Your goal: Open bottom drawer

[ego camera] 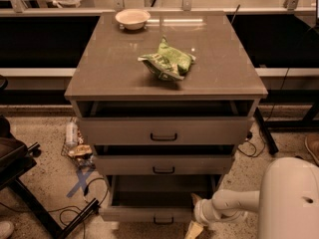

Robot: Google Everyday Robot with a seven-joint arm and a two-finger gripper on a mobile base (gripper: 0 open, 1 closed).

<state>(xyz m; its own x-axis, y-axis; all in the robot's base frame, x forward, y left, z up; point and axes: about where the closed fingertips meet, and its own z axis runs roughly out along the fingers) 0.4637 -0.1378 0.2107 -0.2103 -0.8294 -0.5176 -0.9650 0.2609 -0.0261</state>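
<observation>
The cabinet [164, 88] has three grey-beige drawers, all standing partly out. The bottom drawer [139, 214] is the slimmest; it is pulled out furthest, shows its plain grey inside [159, 187], and has a small black bar handle [163, 220]. My gripper [195, 215] is low at the right end of the bottom drawer's front, right against its corner, on the end of my white arm [234, 203]. The mid-sized middle drawer [163, 164] and the tall top drawer [164, 131] are above it.
A green crumpled bag [167, 62] and a white bowl [132, 19] lie on the cabinet top. On the floor at the left are a bottle [71, 132], clutter, blue tape [79, 180], cables and a black stand [20, 163]. My white body [291, 198] fills the lower right.
</observation>
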